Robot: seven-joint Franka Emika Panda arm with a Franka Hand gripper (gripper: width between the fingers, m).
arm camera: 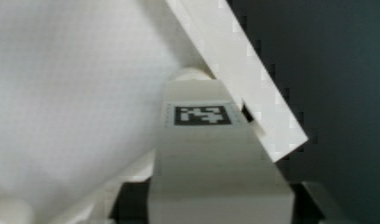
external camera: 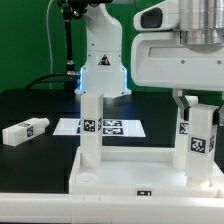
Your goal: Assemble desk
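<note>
The white tray-like tabletop lies at the front of the exterior view. One white leg stands upright in its corner at the exterior view's left. My gripper is shut on a second white leg with black-and-white tags and holds it upright at the tabletop's corner on the exterior view's right. I cannot tell whether its lower end sits in the socket. In the wrist view the held leg shows its tag between my dark fingers, with the tabletop's rim beyond it.
A loose white leg lies on the black table at the exterior view's left. The marker board lies flat behind the tabletop. The robot's base stands at the back before a green wall.
</note>
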